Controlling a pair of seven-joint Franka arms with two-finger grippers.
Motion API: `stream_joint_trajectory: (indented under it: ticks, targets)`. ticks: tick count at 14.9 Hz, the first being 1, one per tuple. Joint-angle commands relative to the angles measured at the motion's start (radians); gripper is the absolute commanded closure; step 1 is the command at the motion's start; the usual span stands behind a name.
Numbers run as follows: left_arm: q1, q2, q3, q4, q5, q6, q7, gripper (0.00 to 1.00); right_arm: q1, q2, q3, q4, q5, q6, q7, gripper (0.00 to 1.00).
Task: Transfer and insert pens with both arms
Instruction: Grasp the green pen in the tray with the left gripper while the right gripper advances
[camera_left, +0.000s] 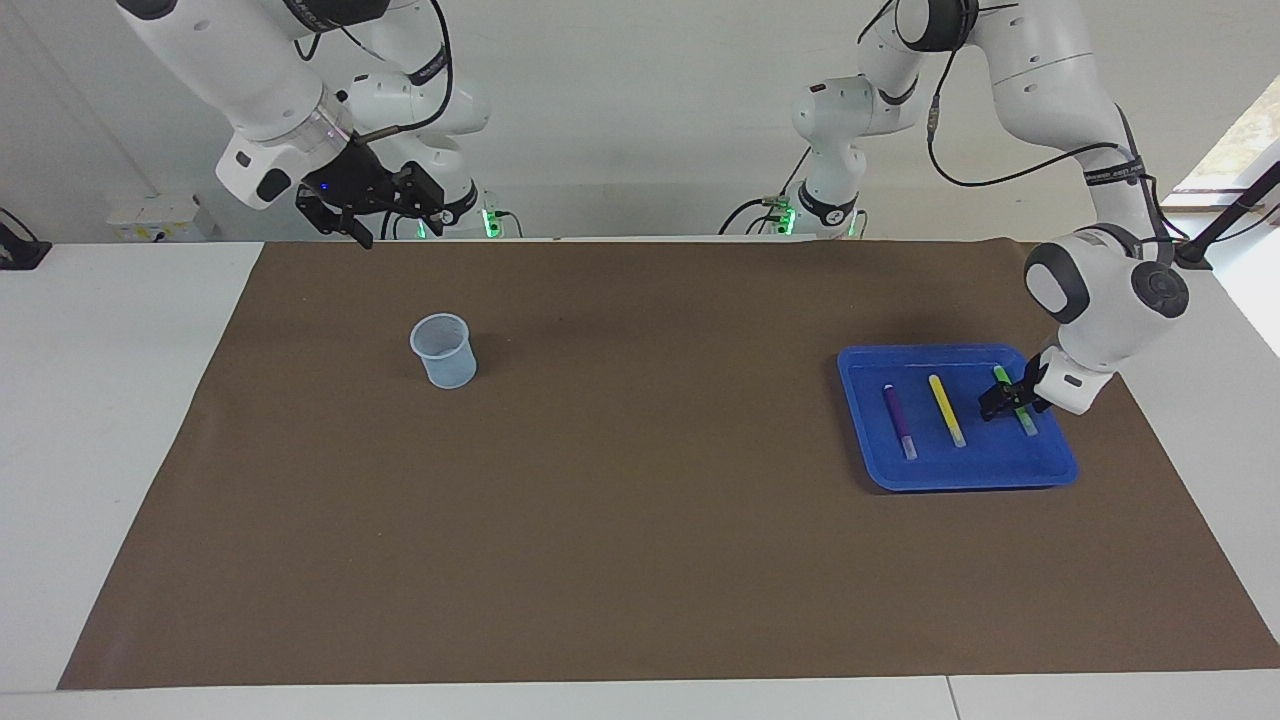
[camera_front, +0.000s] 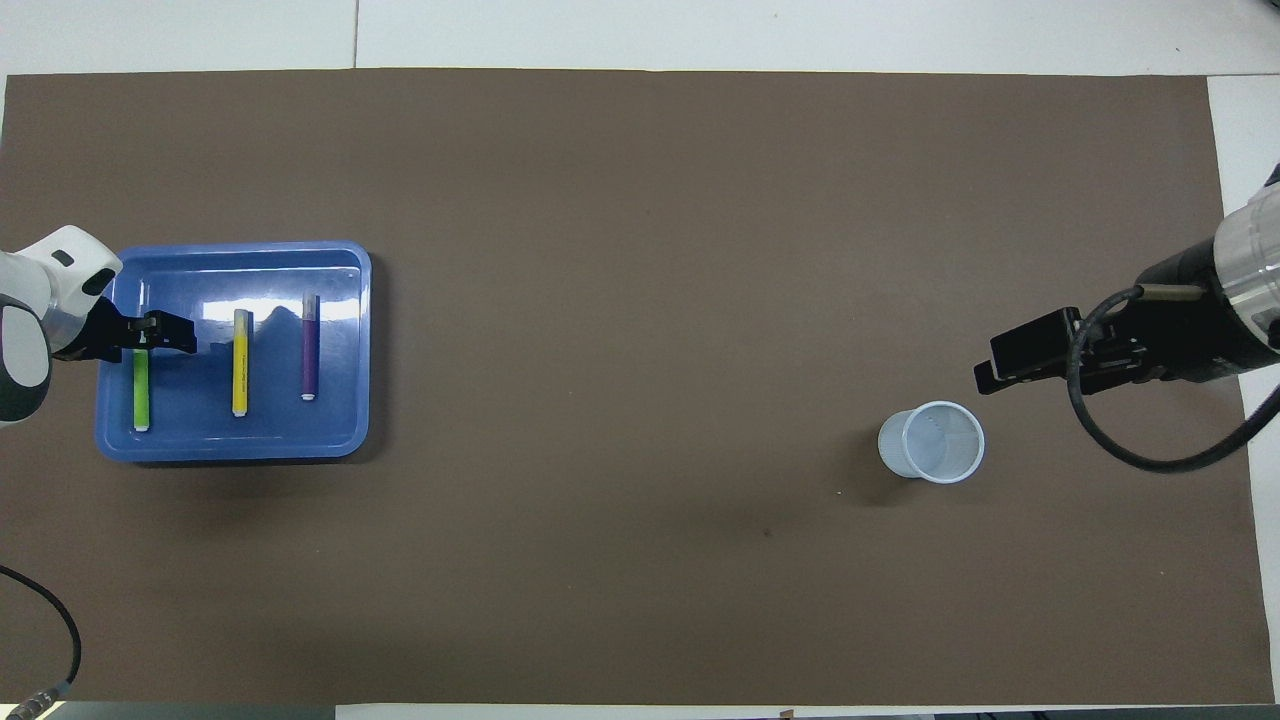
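Observation:
Three pens lie side by side in a blue tray (camera_left: 965, 478) (camera_front: 230, 447) at the left arm's end of the table: a green pen (camera_left: 1001, 376) (camera_front: 141, 392), a yellow pen (camera_left: 946, 410) (camera_front: 240, 365) and a purple pen (camera_left: 898, 418) (camera_front: 310, 350). My left gripper (camera_left: 1012, 398) (camera_front: 150, 335) is down in the tray at the green pen, open, with a finger on either side of it. The pen still lies flat. My right gripper (camera_left: 340, 228) (camera_front: 985, 372) is open and empty, moving high over the mat.
A pale blue translucent cup (camera_left: 443, 350) (camera_front: 932, 442) stands upright on the brown mat (camera_left: 640, 520) toward the right arm's end of the table. White table shows around the mat.

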Motion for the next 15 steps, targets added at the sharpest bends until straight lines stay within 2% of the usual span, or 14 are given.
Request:
stream_joint_trajectory:
  ticks: [1, 7, 11, 15]
  targets:
    - [0.007, 0.003, -0.001, -0.008, -0.013, 0.017, 0.018, 0.00, -0.010, -0.072, 0.005, -0.133, 0.114, 0.104, -0.012, 0.00]
    - [0.005, 0.006, 0.000, -0.014, -0.013, 0.021, 0.017, 0.01, -0.004, -0.095, 0.013, -0.179, 0.211, 0.137, 0.111, 0.00]
    - [0.007, 0.006, 0.000, -0.029, -0.013, 0.029, 0.015, 0.05, 0.010, -0.183, 0.016, -0.358, 0.413, 0.262, 0.133, 0.00]
    - [0.004, 0.008, 0.000, -0.037, -0.013, 0.029, 0.009, 0.11, 0.165, -0.184, 0.016, -0.377, 0.446, 0.452, 0.321, 0.00]
